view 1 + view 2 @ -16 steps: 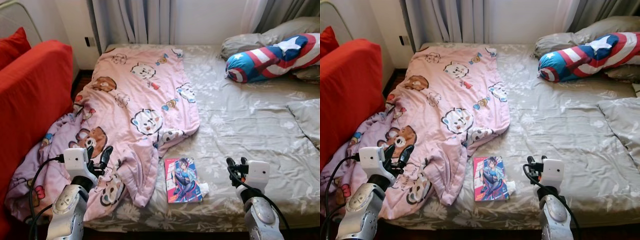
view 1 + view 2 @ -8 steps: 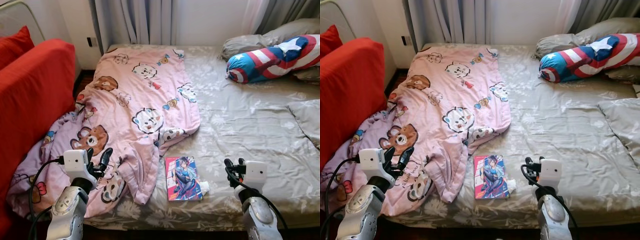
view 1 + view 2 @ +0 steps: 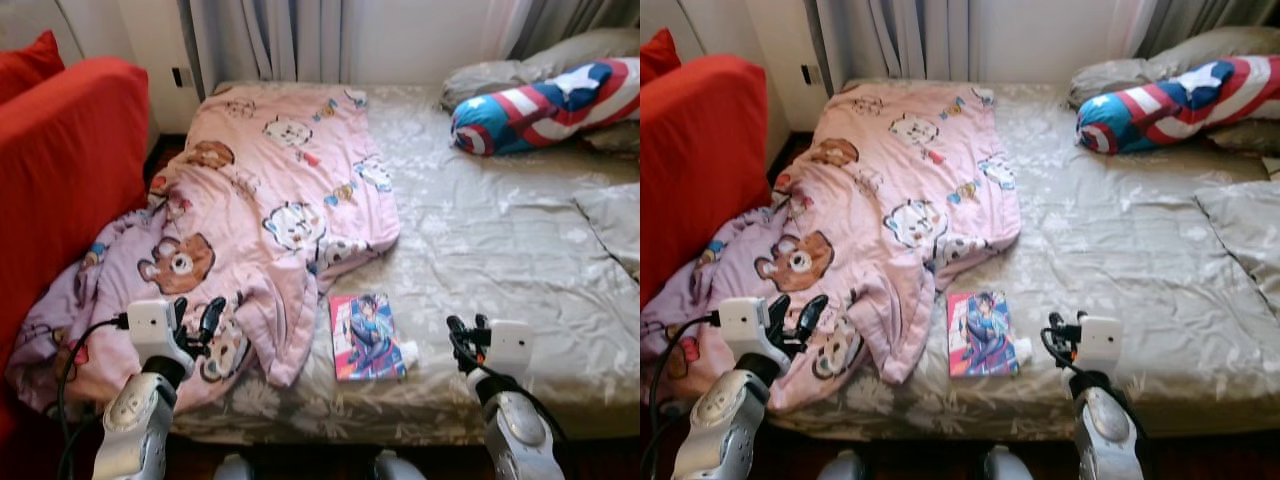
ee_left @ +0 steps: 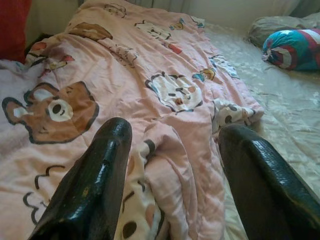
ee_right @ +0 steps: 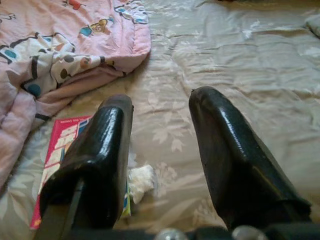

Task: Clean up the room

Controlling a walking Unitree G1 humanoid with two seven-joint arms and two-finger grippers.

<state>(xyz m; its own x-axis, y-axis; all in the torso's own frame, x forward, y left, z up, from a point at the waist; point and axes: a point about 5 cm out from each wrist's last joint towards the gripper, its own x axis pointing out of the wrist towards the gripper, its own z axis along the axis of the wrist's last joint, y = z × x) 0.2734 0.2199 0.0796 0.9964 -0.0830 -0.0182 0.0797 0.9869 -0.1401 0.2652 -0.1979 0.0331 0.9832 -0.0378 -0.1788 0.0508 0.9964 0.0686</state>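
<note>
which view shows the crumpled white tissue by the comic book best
The right wrist view: the tissue lies close and sharp beside the comic book, by the open right pincer. Both eye views show it as a small white speck at the book's corner.

The widest open stretch is the grey bed (image 3: 500,240) surface on the right, bare between the pink blanket (image 3: 290,190) and the striped pillow (image 3: 545,105) up by the wall. Near the front edge lie a book (image 3: 366,335) and a white crumpled wad (image 5: 141,181) touching it. The rumpled blanket covers the left half, and the red sofa (image 3: 60,190) walls off that side.
</note>
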